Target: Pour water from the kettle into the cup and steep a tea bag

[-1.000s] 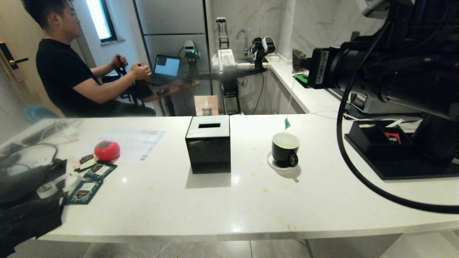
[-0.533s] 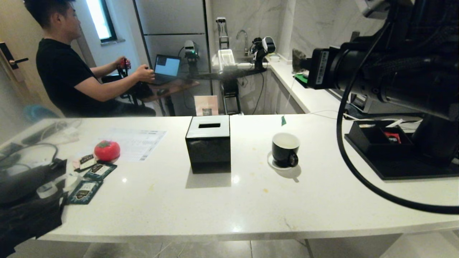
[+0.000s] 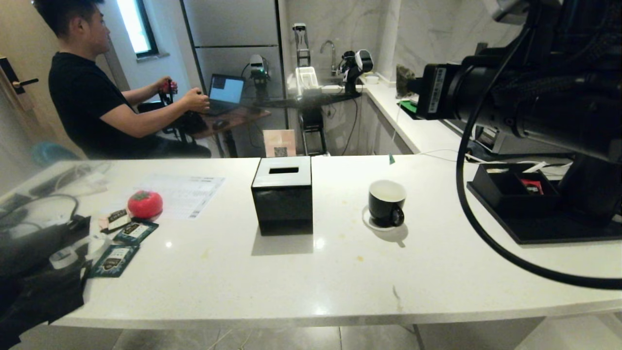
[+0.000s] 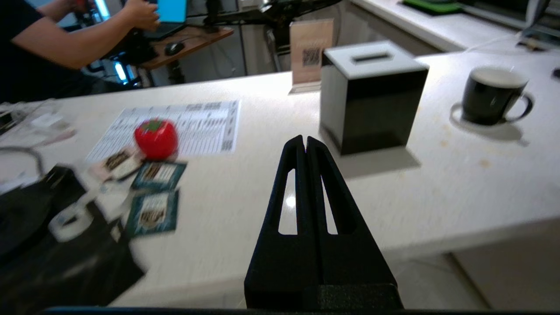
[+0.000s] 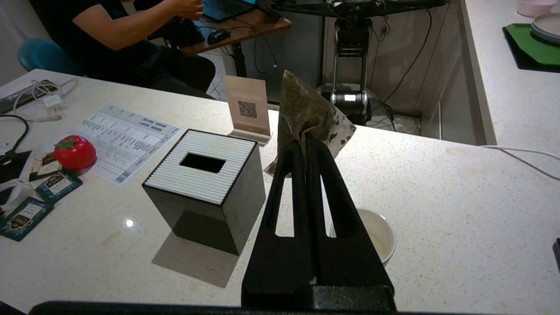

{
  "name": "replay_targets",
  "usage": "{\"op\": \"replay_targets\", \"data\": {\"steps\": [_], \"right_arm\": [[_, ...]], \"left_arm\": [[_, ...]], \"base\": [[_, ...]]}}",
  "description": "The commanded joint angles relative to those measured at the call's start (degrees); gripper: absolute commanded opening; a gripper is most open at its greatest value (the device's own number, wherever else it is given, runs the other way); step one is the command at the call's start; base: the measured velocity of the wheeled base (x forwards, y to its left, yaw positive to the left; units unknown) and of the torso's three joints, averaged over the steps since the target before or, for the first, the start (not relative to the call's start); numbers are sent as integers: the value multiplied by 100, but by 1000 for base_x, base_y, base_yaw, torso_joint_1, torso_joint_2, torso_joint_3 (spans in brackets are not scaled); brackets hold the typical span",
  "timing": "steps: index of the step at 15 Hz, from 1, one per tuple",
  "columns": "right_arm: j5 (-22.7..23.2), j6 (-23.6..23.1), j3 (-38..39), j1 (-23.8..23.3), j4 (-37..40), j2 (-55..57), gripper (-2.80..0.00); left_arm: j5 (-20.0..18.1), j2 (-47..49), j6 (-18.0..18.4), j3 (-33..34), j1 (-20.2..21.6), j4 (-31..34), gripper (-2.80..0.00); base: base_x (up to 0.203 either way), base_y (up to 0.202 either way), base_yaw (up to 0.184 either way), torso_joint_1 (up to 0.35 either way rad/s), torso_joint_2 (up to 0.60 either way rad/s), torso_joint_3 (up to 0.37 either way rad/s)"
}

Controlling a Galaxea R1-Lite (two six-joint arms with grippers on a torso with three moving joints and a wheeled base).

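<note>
The right claw (image 5: 305, 141) is pinching a brownish mesh tea bag (image 5: 309, 114) above the small glossy black cup (image 3: 386, 201) — it is sitting on its white saucer on the pale stone surface (image 3: 291, 272), beside the square black box (image 3: 283, 193). The left claw (image 4: 305, 142) is hanging pressed together, empty.

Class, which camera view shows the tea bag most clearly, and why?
The right wrist view: the tea bag fills the centre, pinched in the shut right gripper above the cup. The head view shows it smaller, at the gripper's tip, with its small green tag dangling beyond the cup. The left wrist view does not show it.
</note>
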Motion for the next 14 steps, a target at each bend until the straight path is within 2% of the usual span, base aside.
{"op": "replay_targets", "data": {"steps": [1,6,10,14], "right_arm": [[-12,3,-39,-6,-8,27,-280],[-17,3,-83,-6,-8,27,-280],[-20,-5,-131,-6,-8,34,-280],[-11,-5,-503,-6,27,156,-280]], "left_arm": [[-35,1368,-109,-318,-143,-536,-280],[-58,2642,-556,-966,-1152,-1206,-280],[-55,3618,-608,-1160,-1503,-1936,-280],[-39,4660,-778,-1391,-1807,-2813,-280]], "base": [[0,0,0,0,0,0],[0,0,0,0,0,0],[0,0,0,0,0,0],[0,0,0,0,0,0]]}}
